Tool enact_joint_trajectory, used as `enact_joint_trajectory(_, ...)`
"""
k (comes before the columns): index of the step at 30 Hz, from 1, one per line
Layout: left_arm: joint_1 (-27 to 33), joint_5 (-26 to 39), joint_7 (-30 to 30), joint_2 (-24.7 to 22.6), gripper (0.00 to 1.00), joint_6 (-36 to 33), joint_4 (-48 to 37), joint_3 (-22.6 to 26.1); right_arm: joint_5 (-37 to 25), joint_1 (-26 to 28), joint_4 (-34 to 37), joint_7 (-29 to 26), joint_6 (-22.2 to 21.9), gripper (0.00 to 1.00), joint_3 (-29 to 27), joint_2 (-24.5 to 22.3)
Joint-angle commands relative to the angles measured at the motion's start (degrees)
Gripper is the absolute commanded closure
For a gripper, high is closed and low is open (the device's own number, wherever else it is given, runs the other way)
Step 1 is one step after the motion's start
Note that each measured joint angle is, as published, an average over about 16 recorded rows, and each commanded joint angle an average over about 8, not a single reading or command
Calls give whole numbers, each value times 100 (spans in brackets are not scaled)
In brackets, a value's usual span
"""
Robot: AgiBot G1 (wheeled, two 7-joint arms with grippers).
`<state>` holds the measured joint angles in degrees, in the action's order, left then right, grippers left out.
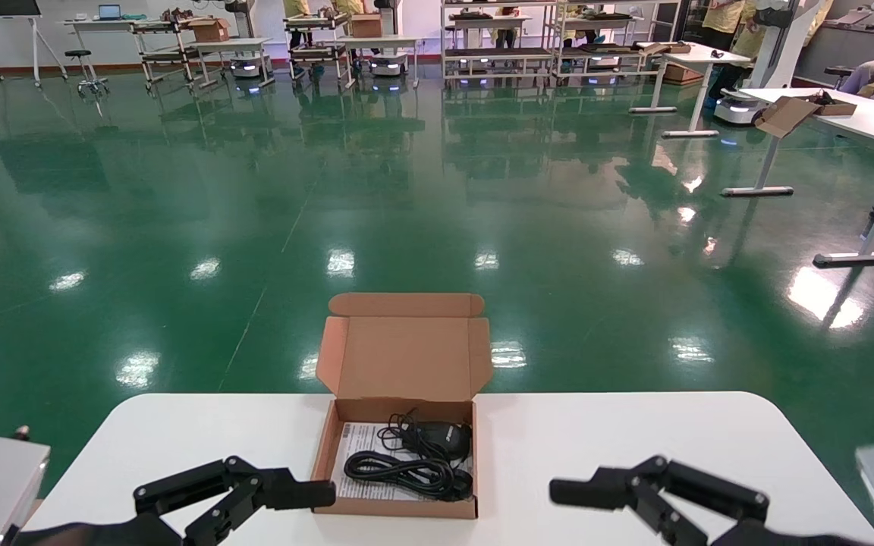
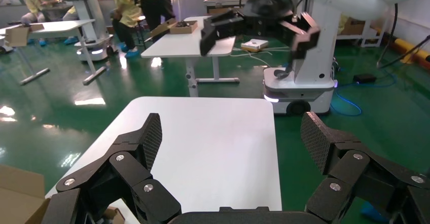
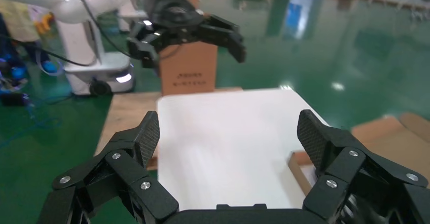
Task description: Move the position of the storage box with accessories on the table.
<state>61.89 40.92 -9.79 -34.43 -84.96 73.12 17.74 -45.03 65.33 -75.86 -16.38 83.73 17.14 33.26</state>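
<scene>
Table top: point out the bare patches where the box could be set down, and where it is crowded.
The table is bare between the storage box and its right edge, beyond the right pincer. A second bare patch lies from the box to the left edge, beyond the left pincer. The near middle is crowded: open pincers flank the box.

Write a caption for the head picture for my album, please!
Two open robot hands, left hand and right hand, flank an open storage box holding black cables and a power adapter.
</scene>
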Motion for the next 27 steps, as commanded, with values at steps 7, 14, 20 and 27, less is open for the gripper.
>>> enact_joint_trajectory(7, 1, -1, 1, 0, 0, 0, -1, 2, -691, 1029, -91, -1176, -77, 0, 415, 49)
enact_joint_trajectory(14, 2, -2, 2, 1, 0, 0, -2, 3, -1616, 2148, 522, -1988, 65, 0, 1041, 755)
enact_joint_trajectory(20, 2, -3, 3, 1, 0, 0, -2, 5, -2556, 2842, 1784, -2418, 5, 0, 1639, 1605)
enact_joint_trajectory(27, 2, -4, 3, 2, 0, 1, -2, 6, -3528, 3160, 3118, -2771, -351, 0, 2227, 2426)
